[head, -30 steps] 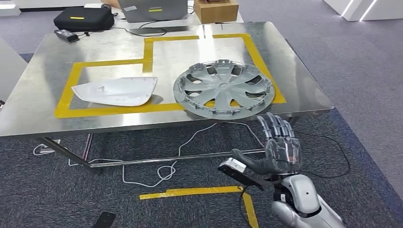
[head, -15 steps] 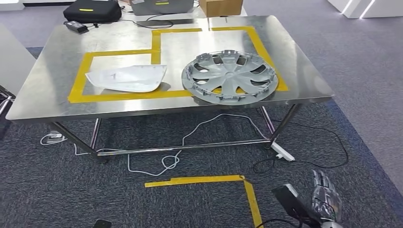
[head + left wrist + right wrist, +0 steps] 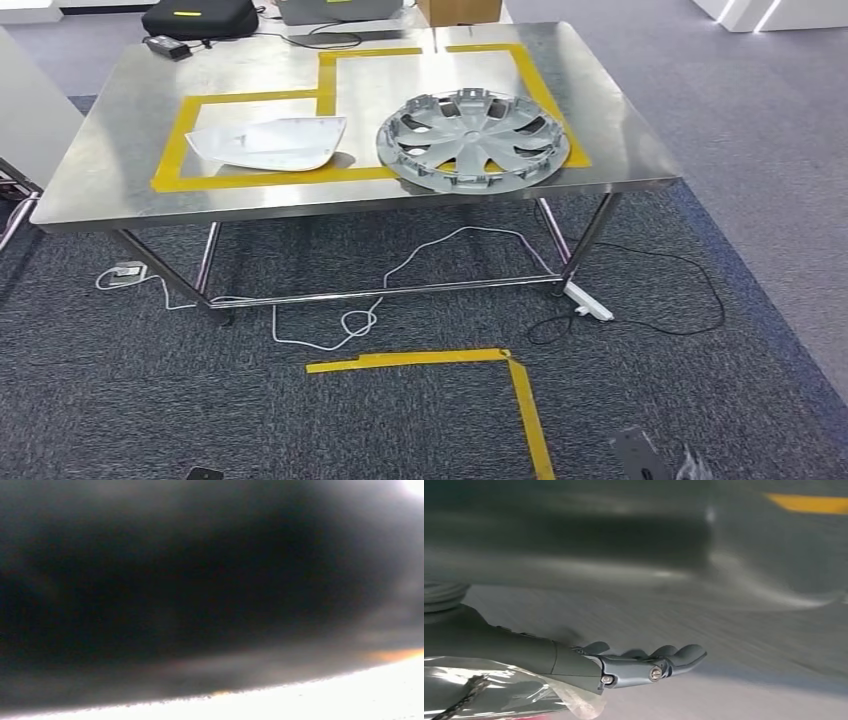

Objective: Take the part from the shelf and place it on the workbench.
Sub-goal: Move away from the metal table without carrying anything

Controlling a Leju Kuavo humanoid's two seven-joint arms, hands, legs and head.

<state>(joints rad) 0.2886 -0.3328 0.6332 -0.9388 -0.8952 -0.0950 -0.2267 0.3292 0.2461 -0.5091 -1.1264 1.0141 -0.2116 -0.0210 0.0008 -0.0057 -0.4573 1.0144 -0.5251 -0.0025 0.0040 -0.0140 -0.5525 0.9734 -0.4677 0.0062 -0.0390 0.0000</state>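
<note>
A silver wheel cover (image 3: 472,138) lies flat on the steel workbench (image 3: 120,160), over the right side of a yellow tape outline (image 3: 176,140). A white curved panel (image 3: 270,143) lies inside that outline, to the left of the wheel cover. My right hand (image 3: 692,466) hangs low at the bottom right of the head view, well short of the bench. In the right wrist view that hand (image 3: 644,665) holds nothing and its fingers are stretched out over blurred grey carpet. The left wrist view is a dark blur.
White and black cables (image 3: 420,265) and a power strip (image 3: 587,303) lie under the bench. A yellow tape corner (image 3: 440,358) marks the carpet in front. A black bag (image 3: 198,17) and a cardboard box (image 3: 455,10) sit behind the bench; a white cabinet (image 3: 30,110) stands left.
The camera has drawn back from the bench, which now sits higher and smaller. My right hand has dropped from beside the front edge down to the picture's bottom.
</note>
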